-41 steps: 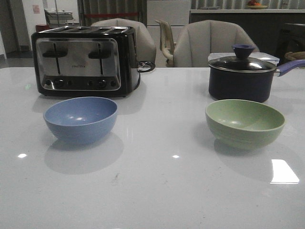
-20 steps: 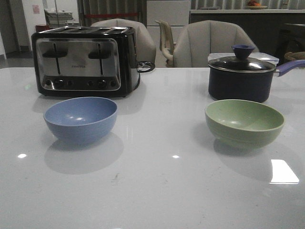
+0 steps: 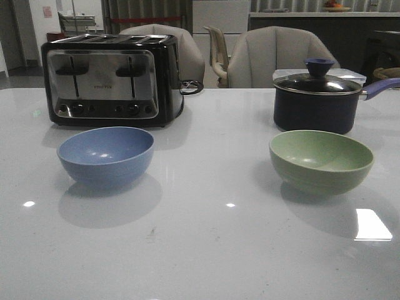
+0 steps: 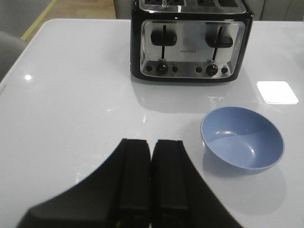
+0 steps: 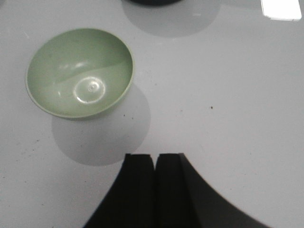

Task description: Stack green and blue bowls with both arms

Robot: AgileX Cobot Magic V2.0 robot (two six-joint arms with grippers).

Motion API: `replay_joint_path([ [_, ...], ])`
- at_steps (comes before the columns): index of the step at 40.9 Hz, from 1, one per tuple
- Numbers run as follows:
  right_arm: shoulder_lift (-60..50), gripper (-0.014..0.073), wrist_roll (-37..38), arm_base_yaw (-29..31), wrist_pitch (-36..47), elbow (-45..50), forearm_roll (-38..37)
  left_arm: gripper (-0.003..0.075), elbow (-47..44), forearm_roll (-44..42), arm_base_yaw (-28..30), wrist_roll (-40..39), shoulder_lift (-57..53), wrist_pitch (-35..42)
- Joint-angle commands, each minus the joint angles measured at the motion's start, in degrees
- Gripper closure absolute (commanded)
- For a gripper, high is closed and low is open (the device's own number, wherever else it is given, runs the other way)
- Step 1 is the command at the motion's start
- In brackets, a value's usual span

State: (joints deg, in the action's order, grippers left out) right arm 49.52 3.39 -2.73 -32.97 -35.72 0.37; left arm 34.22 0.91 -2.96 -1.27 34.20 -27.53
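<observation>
Left gripper (image 4: 151, 183): fingers pressed together, empty, above table (image 3: 206, 250); blue bowl (image 4: 242, 138) at 2 o'clock. Right gripper (image 5: 155, 190): likewise closed, empty; green bowl (image 5: 80, 72) at 10 o'clock. 2 bowls upright, well apart.

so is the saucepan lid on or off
On: the glass lid sits flat on the dark saucepan's rim, blue knob up, no gap showing in the front view.

blue bowl (image 3: 105, 153) upright, left | green bowl (image 3: 320, 160) upright, right | well apart
</observation>
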Motion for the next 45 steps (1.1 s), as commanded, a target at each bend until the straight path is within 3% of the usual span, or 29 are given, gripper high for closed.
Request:
replay_joint_path([
  [1,3.6,0.0348,-0.2,0.5,5.7,-2.0,-0.7,0.0619,2.0,0.5,-0.4,-0.5,2.0,4.7],
  [7,9.0,0.0039,-0.2,0.5,8.7,-2.7,-0.7,0.0619,2.0,0.5,-0.4,-0.5,3.9,4.7],
  [10,11.8,-0.0013,-0.2,0.5,8.3,-4.3,-0.4,0.0619,2.0,0.5,-0.4,-0.5,4.6,4.7],
  [28,35.4,0.0081,-0.2,0.4,-3.4,-23.8,5.7,0.0619,2.0,0.5,-0.4,-0.5,6.3,4.8],
  [45,52.2,0.0100,-0.2,0.4,-5.7,-36.6,8.0,0.0619,2.0,0.5,-0.4,-0.5,6.3,5.0],
])
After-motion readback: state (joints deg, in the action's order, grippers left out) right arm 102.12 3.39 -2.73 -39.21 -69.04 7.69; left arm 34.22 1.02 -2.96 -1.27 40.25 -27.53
